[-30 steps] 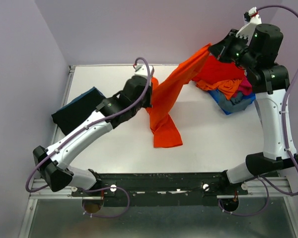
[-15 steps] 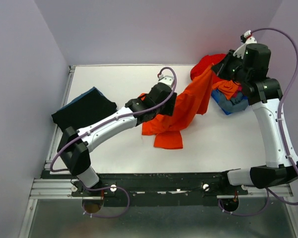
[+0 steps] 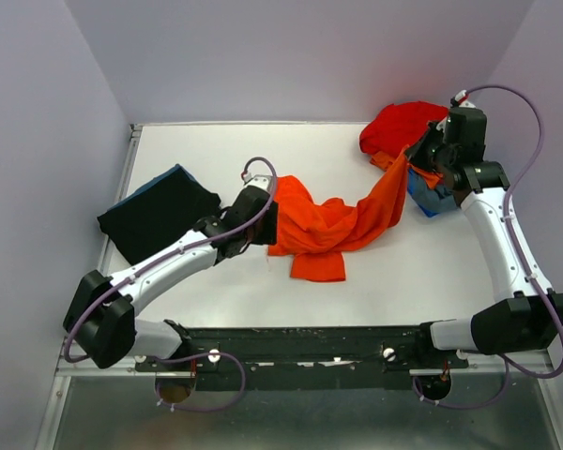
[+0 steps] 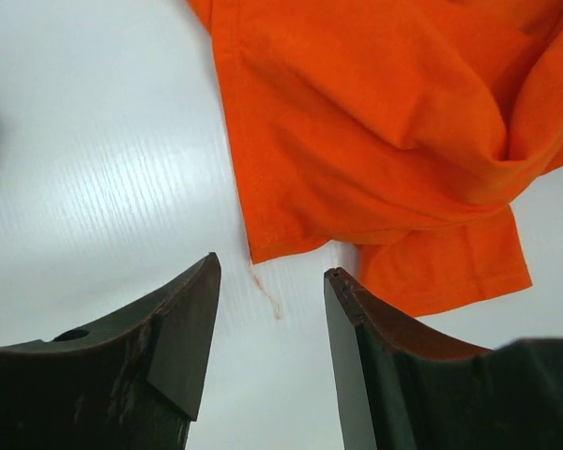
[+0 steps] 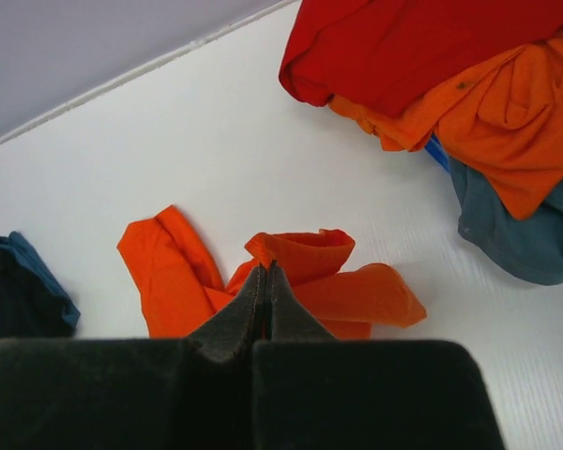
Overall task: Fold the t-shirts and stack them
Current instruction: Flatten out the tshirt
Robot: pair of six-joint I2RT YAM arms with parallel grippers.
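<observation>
the bright orange t-shirt (image 3: 330, 225) lies rumpled just right of the middle of the tabletop (image 3: 206, 155). one end is drawn up in a band toward 2 o'clock. there the right claw (image 5: 266, 270) is pressed together, with what looks like a fold of the cloth pinched at its tips. i take that lifted end as a way to keep the shirt stretched for spreading. the left claw (image 4: 270, 272) sits low on the shirt's 9 o'clock side, spread wide with nothing between its jaws and the hem just ahead of it. it looks placed to take a fresh corner. a folded black t-shirt (image 3: 159, 214) lies at 9 o'clock, likely the base of the stack. the heap of unfolded shirts (image 3: 403, 127) sits at 2 o'clock, red on top. the orange one is not yet folded.
</observation>
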